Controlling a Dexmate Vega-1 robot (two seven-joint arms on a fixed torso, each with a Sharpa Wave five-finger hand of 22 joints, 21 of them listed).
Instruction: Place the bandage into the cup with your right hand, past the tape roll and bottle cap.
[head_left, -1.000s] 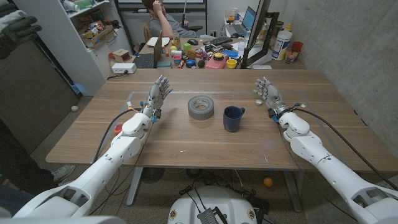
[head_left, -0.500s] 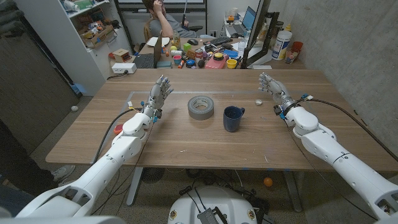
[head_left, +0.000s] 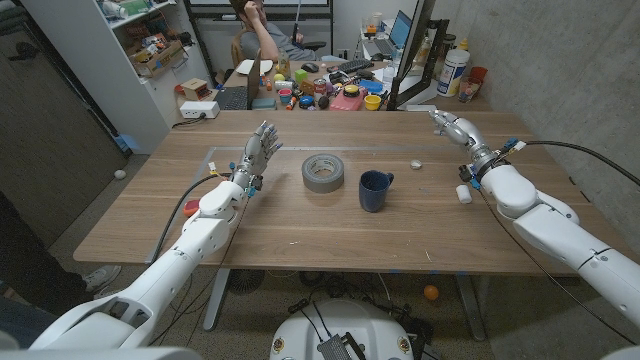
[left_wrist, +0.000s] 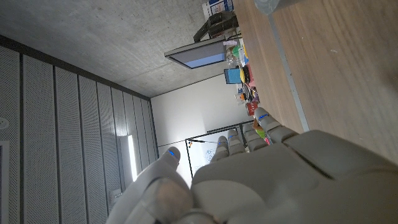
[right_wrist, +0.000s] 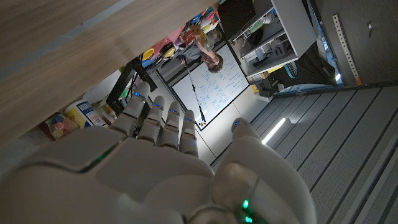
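The small white roll of bandage lies on the wooden table to the right of the dark blue ceramic cup, well apart from it and about level with it, and the right hand hangs beyond it, farther from the robot than the cup is, fingers stretched out and apart, holding nothing. So the bandage sits back toward the robot from that hand, just beside the forearm, its long axis running roughly away from the robot. The right hand is plainly the nearer one; the left hand stands left of the cup, past the tape, fingers spread upward and empty. The grey roll of tape lies just left of the cup, and the tiny pale bottle cap sits right of the cup and a little beyond it, between cup and bandage. I count one bandage, one cup, one tape roll, one cap.
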